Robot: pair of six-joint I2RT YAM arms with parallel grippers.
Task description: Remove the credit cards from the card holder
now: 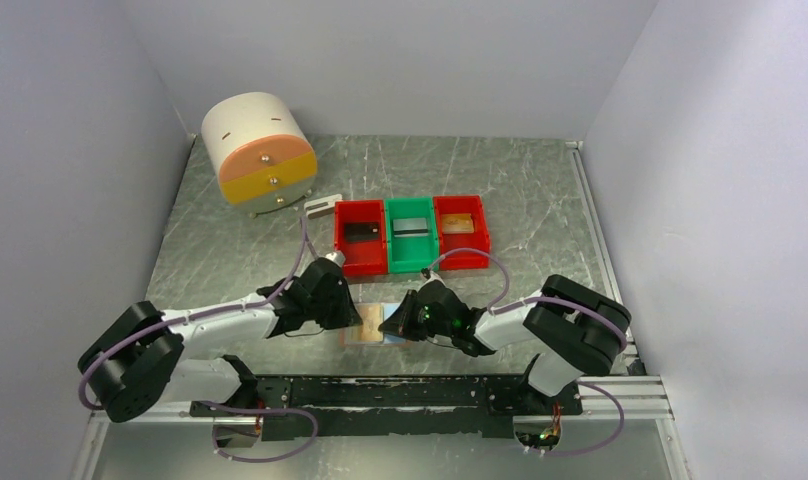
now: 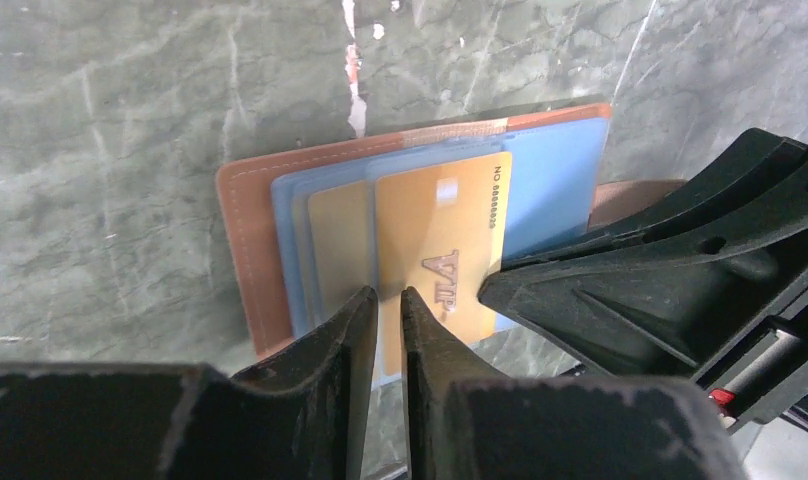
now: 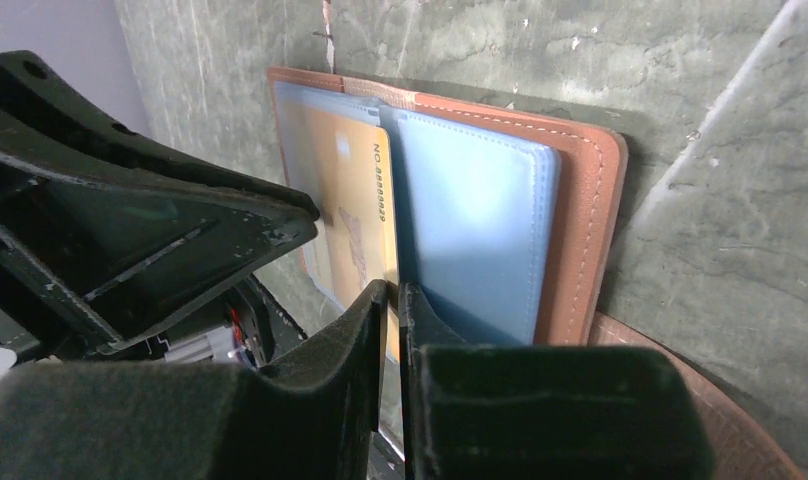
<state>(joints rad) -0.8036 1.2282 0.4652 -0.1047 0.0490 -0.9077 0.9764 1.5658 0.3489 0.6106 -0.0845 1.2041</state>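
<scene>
Gold card point(image 2: 445, 235) — left hand point(image 2: 388, 294) touching.

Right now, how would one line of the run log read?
card holder open flat | gold card lying on its blue pockets | left hand nearly shut, tips at card | right hand nearly shut, tips at card edge

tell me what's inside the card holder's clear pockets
A gold VIP card and a second gold card beside it show in the card holder's blue pockets. The other flap looks blank; anything behind is covered.
</scene>
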